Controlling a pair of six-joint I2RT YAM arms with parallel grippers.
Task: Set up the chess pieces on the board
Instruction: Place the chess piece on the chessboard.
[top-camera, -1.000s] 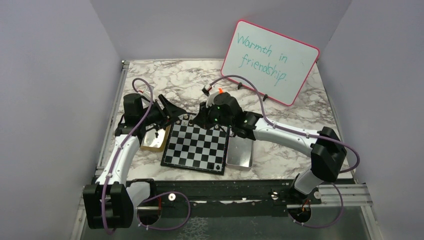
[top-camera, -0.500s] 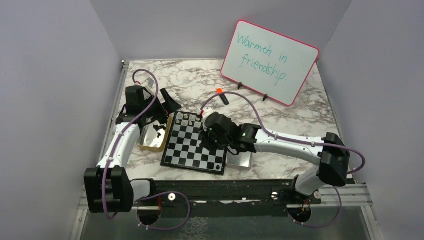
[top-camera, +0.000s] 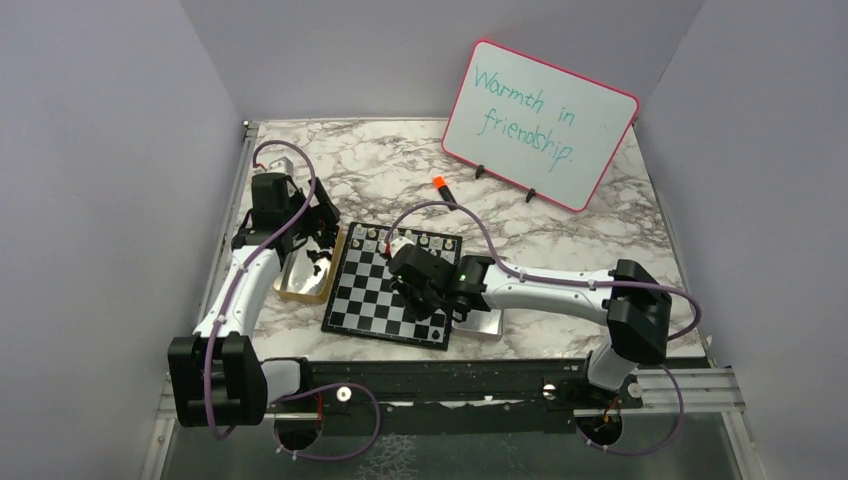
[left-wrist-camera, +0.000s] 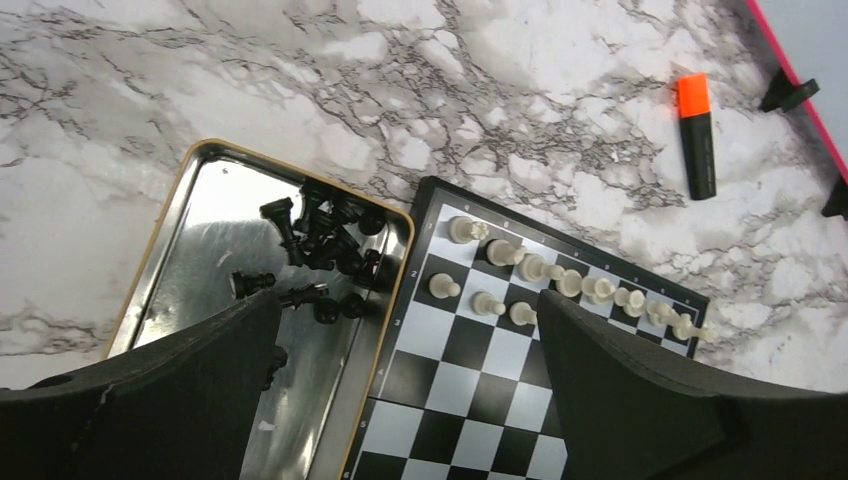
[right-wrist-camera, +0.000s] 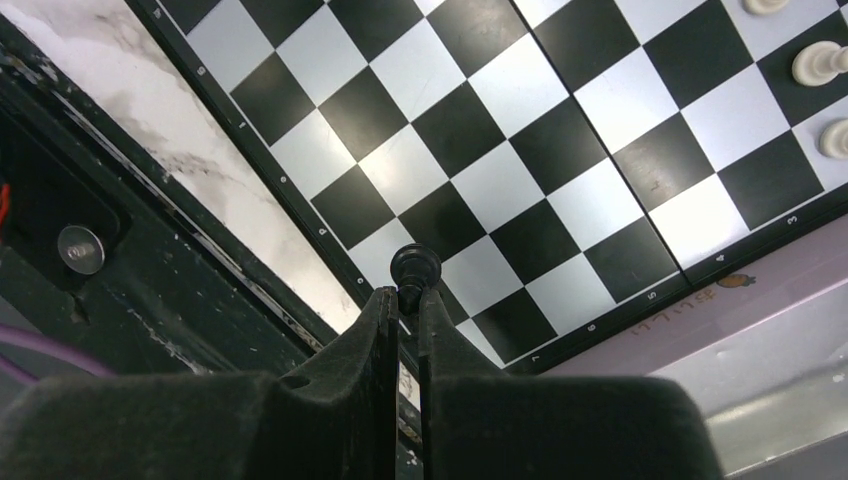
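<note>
Several seemingly toppled pieces in tray

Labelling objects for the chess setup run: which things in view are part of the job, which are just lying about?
Job: board, white pieces on it, black pieces in the gold tray, black pawn in the right tool.
Lying about: orange-capped marker, whiteboard, silver tray.

The surface looks like polished grey-veined marble, and the gold tray has a mirror-bright metal floor. The board shows glossy black and satin silvery checks, the chess pieces look like smooth plastic, and the right claw is matt black.
</note>
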